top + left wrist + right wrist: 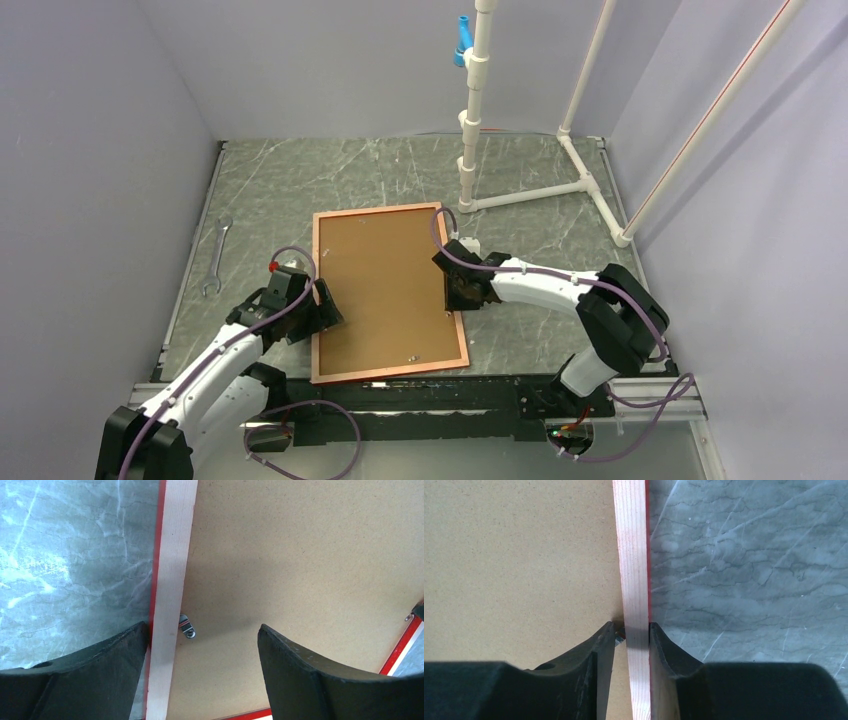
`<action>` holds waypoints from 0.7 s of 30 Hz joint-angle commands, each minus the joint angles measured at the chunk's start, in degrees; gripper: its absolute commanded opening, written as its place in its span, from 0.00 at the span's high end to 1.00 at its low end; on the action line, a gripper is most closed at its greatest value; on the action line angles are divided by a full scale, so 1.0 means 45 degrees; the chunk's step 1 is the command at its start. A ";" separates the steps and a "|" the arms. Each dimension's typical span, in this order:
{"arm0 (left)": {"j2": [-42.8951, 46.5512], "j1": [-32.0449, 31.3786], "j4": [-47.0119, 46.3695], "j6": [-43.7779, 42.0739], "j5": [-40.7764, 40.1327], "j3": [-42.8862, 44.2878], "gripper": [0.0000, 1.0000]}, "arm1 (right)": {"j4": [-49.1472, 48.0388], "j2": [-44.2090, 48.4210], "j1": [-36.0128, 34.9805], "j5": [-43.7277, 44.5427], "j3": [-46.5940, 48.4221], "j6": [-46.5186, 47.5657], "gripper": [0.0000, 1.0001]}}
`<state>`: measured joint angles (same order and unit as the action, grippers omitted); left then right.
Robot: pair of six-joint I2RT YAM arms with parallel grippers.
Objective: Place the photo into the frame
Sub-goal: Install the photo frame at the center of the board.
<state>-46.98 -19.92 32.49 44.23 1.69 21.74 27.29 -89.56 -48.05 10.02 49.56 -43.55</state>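
Closest to the lens, the two black fingers of the right gripper (630, 626) are pressed together on the pale wooden right rail of the thin-edged rectangular picture frame (631, 555). One finger is on the inner side over the board, the other on the outer side over the table.

That grey marbled table (300, 180) fills the floor of the lilac-walled cell. The frame lies flat on it near the front edge, between the two arms, back upward, with a thin red line showing along its outer edge. A flat brown backing board (385, 285) sits inside the frame and fills it.

The white-and-black right arm (545, 285) reaches in to the middle of the right rail. The left arm (215, 365) reaches the left rail nearer the front. The left gripper (202, 627) has its fingers spread apart, straddling that rail. Its outer finger (100, 670) is right against the frame's outer edge, and its inner finger is over the board, gripping nothing.

A white plastic pipe stand (470, 130) rises at the back right, with a blue fitting (462, 40) near its top. A silver open-ended wrench (216, 255) lies by the table's left edge, well apart from the frame. A small metal clip (186, 626) sits on the board against the left rail.
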 commanded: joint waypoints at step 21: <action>-0.0163 -0.0082 0.0207 0.0083 0.0104 0.0257 0.14 | 0.1275 0.0440 -0.1091 0.0767 0.0048 -0.0205 1.00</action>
<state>-47.92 -19.97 32.60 44.23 1.61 22.09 28.60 -88.77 -50.94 14.28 49.25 -43.66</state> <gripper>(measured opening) 0.854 0.218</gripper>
